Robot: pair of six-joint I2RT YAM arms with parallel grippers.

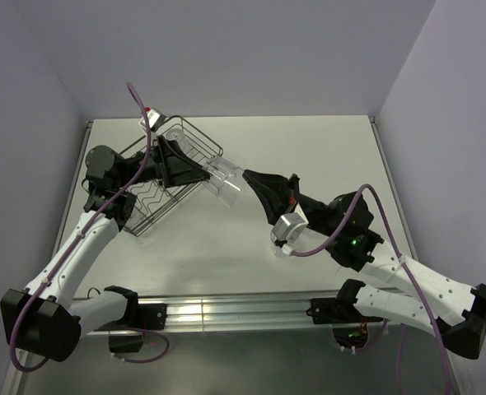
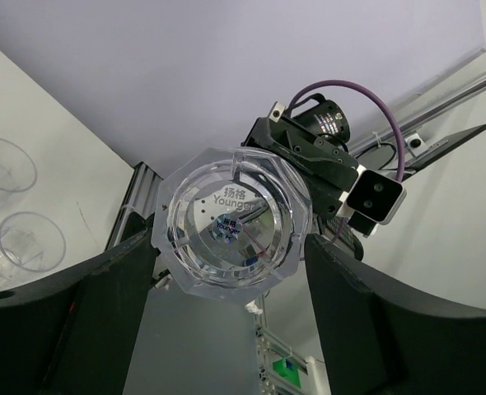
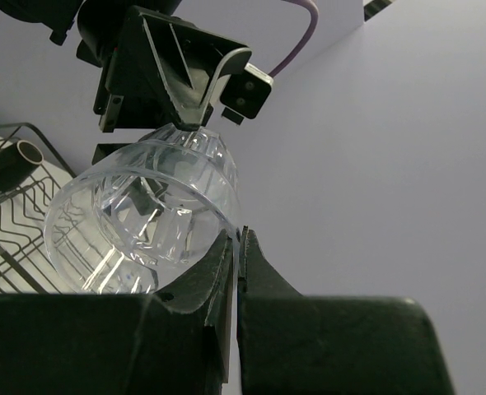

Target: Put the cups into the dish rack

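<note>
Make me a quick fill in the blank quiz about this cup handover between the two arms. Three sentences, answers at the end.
1. The left gripper holds the clear cup at its base while the right gripper pinches its ____.
2. In the left wrist view, ____ more clear cups show at the left edge.
3. The mug in the dish rack is dark ____.
Missing words: rim; two; brown.

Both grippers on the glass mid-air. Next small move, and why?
Probably open the right gripper: it pinches the tumbler by its rim while the left gripper appears to clamp its base, and the left arm is nearer the dish rack.
</note>
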